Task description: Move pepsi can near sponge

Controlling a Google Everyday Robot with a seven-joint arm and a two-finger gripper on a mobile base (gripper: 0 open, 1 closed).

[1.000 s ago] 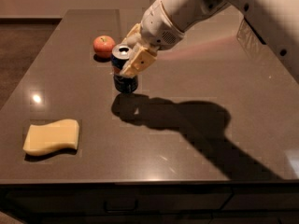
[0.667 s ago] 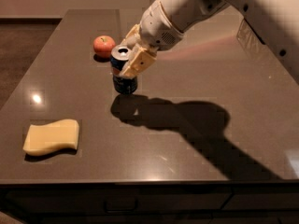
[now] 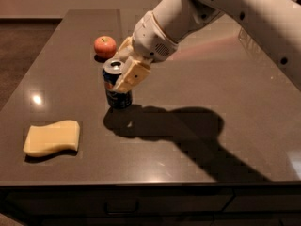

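In the camera view, the tool (image 3: pixel 124 78) is clamping the upright pepsi can (image 3: pixel 115 95) near the middle of the table (image 3: pixel 211 79). The can is standing just in front of the apple (image 3: pixel 105 46) and well apart from the sponge (image 3: pixel 51 138). Compared with 0.7 s ago, the can and tool are sitting slightly closer to the sponge, while the apple and sponge are lying unchanged.

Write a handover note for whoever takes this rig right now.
Gripper: over mid-table, shut on the can, one finger across its front.
Can: upright, on the camera side of the apple; can't tell whether it is off the surface.
Sponge: flat near the front edge, left in the view, well apart from the can.
Done: can grasped.
Left: carry the can over to the sponge, set it down beside it, release.
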